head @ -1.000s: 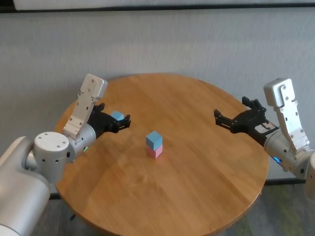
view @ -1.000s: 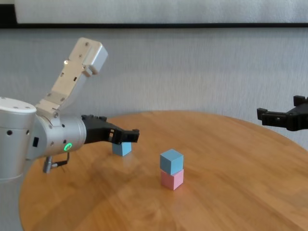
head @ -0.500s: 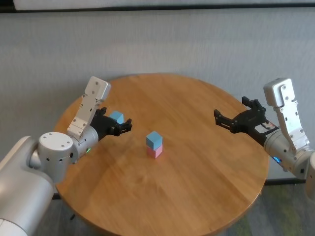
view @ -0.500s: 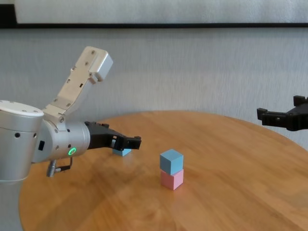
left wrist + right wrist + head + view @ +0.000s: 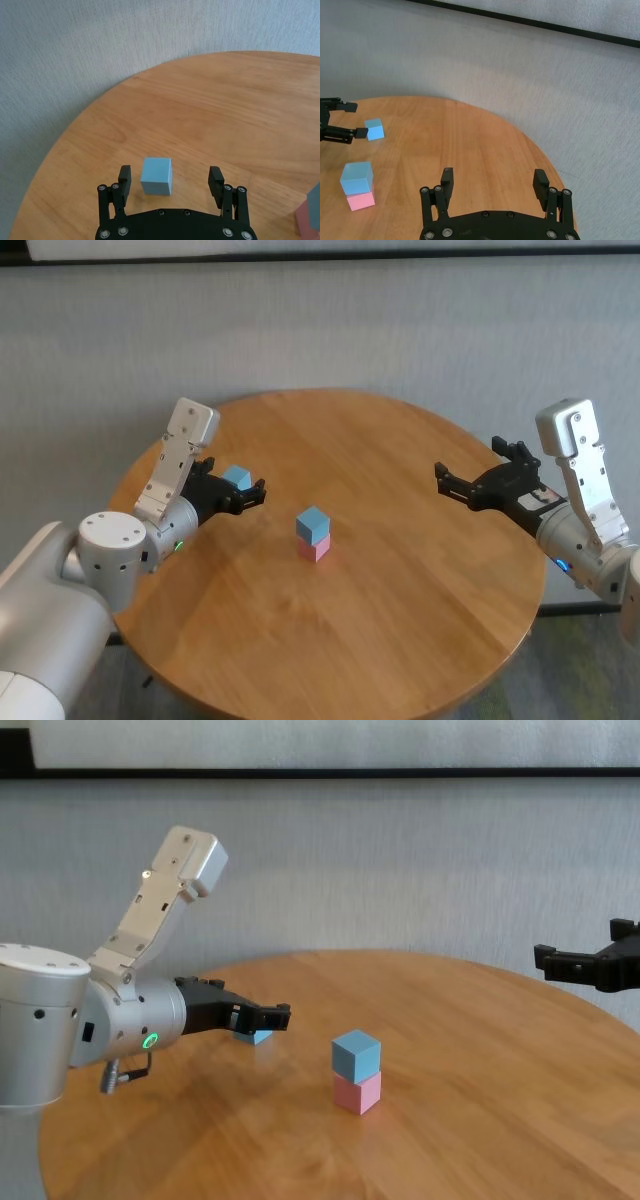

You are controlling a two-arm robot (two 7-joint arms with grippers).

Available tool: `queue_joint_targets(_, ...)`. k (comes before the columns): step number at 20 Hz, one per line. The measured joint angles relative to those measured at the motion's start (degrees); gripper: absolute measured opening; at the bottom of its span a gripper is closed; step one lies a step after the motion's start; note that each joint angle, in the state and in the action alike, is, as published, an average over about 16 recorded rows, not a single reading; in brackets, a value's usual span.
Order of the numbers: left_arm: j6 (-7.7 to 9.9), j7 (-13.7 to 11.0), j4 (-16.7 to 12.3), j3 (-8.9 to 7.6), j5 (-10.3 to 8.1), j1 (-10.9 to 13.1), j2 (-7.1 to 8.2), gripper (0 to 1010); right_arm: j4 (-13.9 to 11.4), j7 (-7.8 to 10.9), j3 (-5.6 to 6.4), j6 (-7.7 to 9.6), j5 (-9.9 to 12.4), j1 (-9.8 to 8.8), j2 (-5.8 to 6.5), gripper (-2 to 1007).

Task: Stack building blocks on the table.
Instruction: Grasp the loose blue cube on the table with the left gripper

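Observation:
A light blue cube (image 5: 313,523) sits on a pale pink cube (image 5: 315,549) near the middle of the round wooden table (image 5: 400,620); the pair also shows in the chest view (image 5: 356,1055). A second light blue cube (image 5: 156,175) lies on the table at the left, also seen in the head view (image 5: 237,477). My left gripper (image 5: 170,174) is open, low over the table, with this cube ahead of its fingertips, not yet between them. My right gripper (image 5: 468,462) is open and empty, held above the table's right edge.
A grey textured wall stands close behind the table. The table's rim (image 5: 75,135) curves just beyond the loose cube. Bare tabletop lies between the stack and the right gripper (image 5: 493,175).
My left gripper has dropped lower and is still short of the loose blue cube, which has not moved. The right arm and the stack are as before.

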Motion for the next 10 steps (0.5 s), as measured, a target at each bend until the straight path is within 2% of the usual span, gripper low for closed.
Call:
queue_joint_targets(6, -2.12, -0.56, 3.03, -0.39, -0.41, -1.17, -0.39, 1001, 0.00, 0.00, 0.00, 0.00, 0.00, 0.00, 0.00, 1005)
queue_joint_targets(10, -2.34, -1.11, 4.57, -0.26, -0.41, -1.98, -0.52, 1001, 0.00, 0.00, 0.00, 0.00, 0.00, 0.00, 0.00, 1005)
